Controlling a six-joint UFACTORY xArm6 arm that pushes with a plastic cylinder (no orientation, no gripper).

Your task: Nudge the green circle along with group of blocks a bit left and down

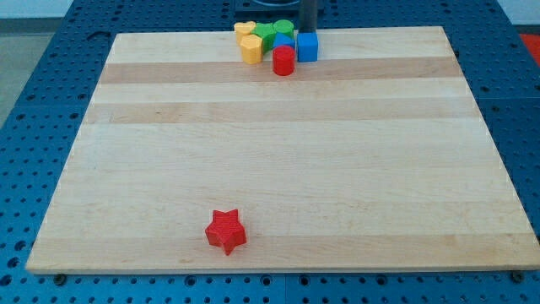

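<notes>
A tight group of blocks sits at the top edge of the wooden board [278, 169]. The green circle [283, 29] is at the back of the group. To its left are a green star [265, 35], a yellow heart [244, 29] and a yellow hexagon [251, 49]. In front of it are a small blue block [284, 42] and a red cylinder [283, 61]. A blue cube [307, 47] is on the group's right. My tip [308, 31] comes down at the view's top, just behind the blue cube and right of the green circle; its very end is partly hidden.
A red star [226, 231] lies alone near the view's bottom, left of centre. The board rests on a blue perforated table [34, 101].
</notes>
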